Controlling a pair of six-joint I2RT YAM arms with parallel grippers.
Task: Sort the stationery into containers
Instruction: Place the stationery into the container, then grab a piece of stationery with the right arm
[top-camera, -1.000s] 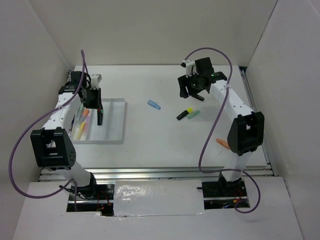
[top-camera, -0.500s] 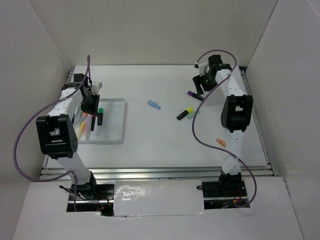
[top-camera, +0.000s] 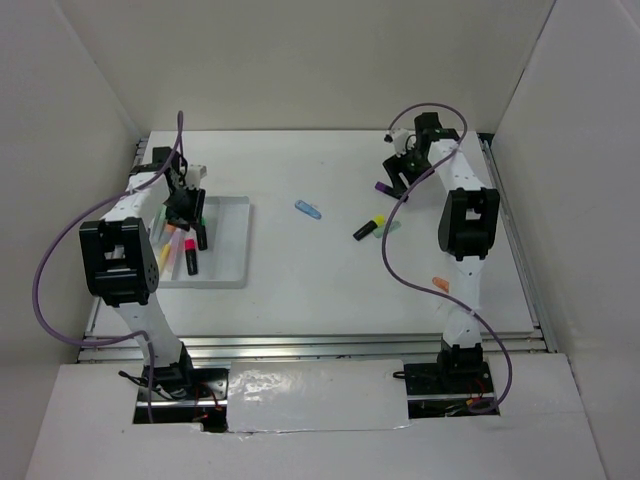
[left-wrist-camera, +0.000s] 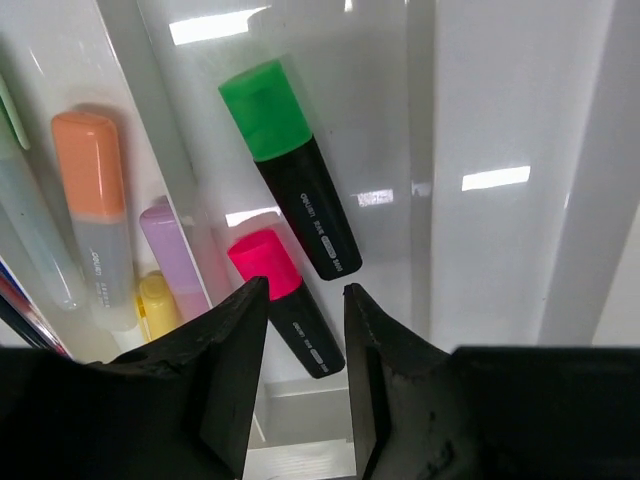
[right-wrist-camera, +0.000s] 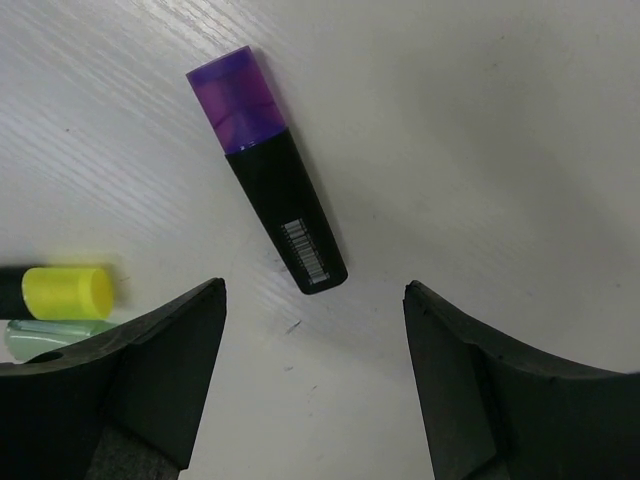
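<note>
Now that the left jaws are parting, narrow and empty, the green marker (left-wrist-camera: 295, 175) is lying sorted in the tray (top-camera: 228, 250); farther off, the right jaws are closing above the purple marker (right-wrist-camera: 268, 170) on the tabletop (top-camera: 320, 290), probably next.

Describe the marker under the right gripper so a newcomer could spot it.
Look to the far right of the table, where the right gripper hangs open. Just beneath it lies a short black marker with a purple cap. Its nearest neighbours, side by side, are a yellow-capped marker and a mint marker.
</note>
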